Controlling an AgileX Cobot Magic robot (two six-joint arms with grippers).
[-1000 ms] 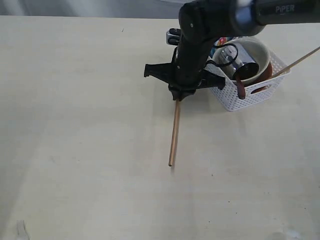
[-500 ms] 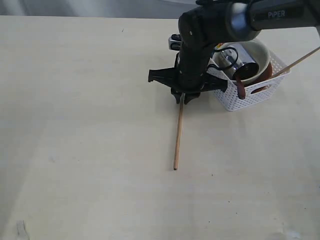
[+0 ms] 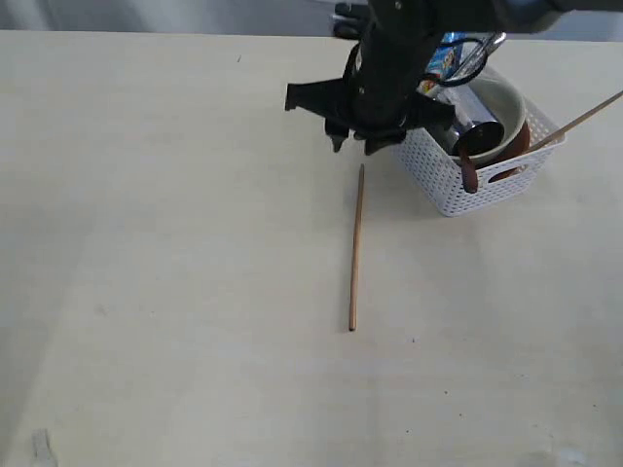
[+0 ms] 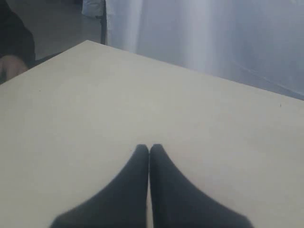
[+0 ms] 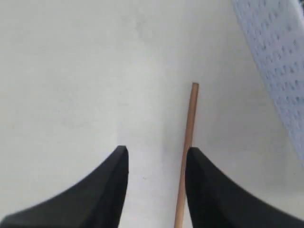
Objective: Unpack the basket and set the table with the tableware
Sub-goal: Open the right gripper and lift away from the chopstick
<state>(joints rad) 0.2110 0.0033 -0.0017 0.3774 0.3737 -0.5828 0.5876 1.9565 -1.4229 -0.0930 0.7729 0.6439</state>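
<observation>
One wooden chopstick (image 3: pixel 356 248) lies flat on the table (image 3: pixel 175 243), free of any grip. My right gripper (image 3: pixel 352 144) hangs open just above its far end; in the right wrist view the chopstick (image 5: pixel 186 147) runs along the inside of one finger of the gripper (image 5: pixel 156 151). The white basket (image 3: pixel 456 183) stands to the right, holding a cream bowl (image 3: pixel 511 95), a steel cup (image 3: pixel 474 125), a brown plate (image 3: pixel 517 146), a reddish spoon (image 3: pixel 469 171) and a second chopstick (image 3: pixel 584 117) sticking out. My left gripper (image 4: pixel 149 148) is shut over bare table.
A blue snack bag (image 3: pixel 445 54) shows behind the right arm at the basket's far side. The basket's perforated wall (image 5: pixel 280 61) stands close beside the right gripper. The table's far edge (image 4: pixel 190 69) meets a white curtain.
My right gripper has opened and let go of the chopstick, then risen and drawn back toward the basket. The chopstick now lies on the table. The left gripper has not moved.
</observation>
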